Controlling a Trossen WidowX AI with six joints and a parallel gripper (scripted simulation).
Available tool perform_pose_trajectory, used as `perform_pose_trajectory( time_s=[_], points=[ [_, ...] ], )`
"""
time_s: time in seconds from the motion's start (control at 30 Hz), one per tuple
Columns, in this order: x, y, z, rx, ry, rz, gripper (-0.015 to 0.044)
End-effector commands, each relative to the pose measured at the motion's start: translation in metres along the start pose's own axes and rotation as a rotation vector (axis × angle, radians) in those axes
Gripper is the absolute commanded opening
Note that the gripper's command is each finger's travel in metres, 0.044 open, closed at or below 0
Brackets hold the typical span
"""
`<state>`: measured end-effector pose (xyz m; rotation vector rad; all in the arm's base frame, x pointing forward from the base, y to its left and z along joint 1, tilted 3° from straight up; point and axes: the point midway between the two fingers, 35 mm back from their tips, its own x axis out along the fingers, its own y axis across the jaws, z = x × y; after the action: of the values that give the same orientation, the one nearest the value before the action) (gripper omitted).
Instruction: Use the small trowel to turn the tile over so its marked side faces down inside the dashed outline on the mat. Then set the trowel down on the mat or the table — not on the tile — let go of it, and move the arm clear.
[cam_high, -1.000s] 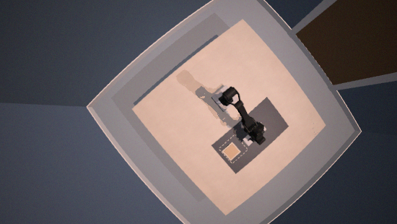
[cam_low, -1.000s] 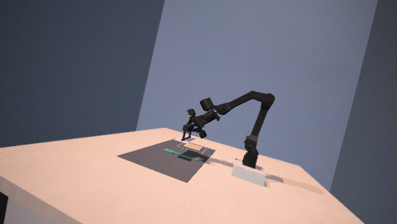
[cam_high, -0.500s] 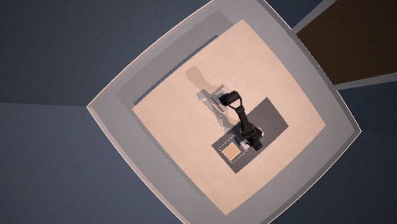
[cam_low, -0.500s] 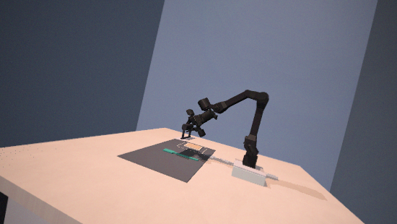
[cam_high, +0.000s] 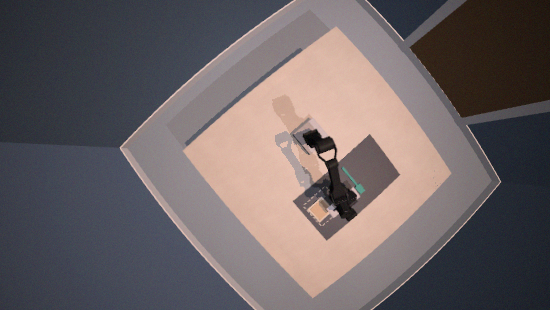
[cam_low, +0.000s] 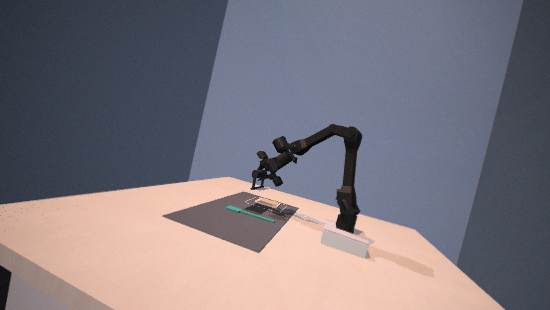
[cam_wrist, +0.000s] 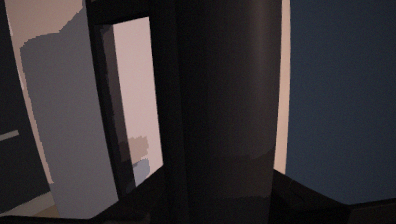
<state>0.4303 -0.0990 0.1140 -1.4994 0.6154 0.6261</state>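
My gripper (cam_high: 345, 211) (cam_low: 257, 186) is shut on the trowel's dark handle, which fills the middle of the wrist view (cam_wrist: 225, 100). A pale flat part, seemingly the blade (cam_high: 331, 210), shows beside the gripper in the top view. The gripper hangs above the mat (cam_high: 372, 160) (cam_low: 200, 215), beside the tile. The tile (cam_high: 319, 210) (cam_low: 268, 202) lies flat with an orange face and pale rim up, inside the dashed outline (cam_wrist: 9, 135). Its underside is hidden. The fingertips are hard to make out.
A teal long-handled tool (cam_high: 353, 179) (cam_low: 255, 215) lies on the mat beside the arm, apart from the tile. The arm's pale base (cam_low: 345, 240) stands on the table (cam_high: 240, 170) (cam_low: 150, 260) behind the mat. The arm's shadow falls across the table and mat.
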Motion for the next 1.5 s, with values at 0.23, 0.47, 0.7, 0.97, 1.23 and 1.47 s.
perform_pose_trajectory(
  time_s=[0.23, 0.47, 0.7, 0.97, 1.23, 1.47],
  points=[
    [0.007, -0.009, -0.062, 0.019, 0.018, -0.001, 0.0],
    [0.012, -0.002, -0.104, 0.015, 0.039, 0.019, 0.0],
    [0.014, 0.003, -0.143, 0.008, 0.044, 0.022, 0.0],
    [0.013, 0.008, -0.184, 0.0, 0.037, 0.001, 0.0],
    [0.009, 0.017, -0.226, -0.008, 0.034, -0.024, 0.0],
    [0.005, 0.027, -0.256, -0.033, 0.023, -0.046, 0.0]
  ],
)
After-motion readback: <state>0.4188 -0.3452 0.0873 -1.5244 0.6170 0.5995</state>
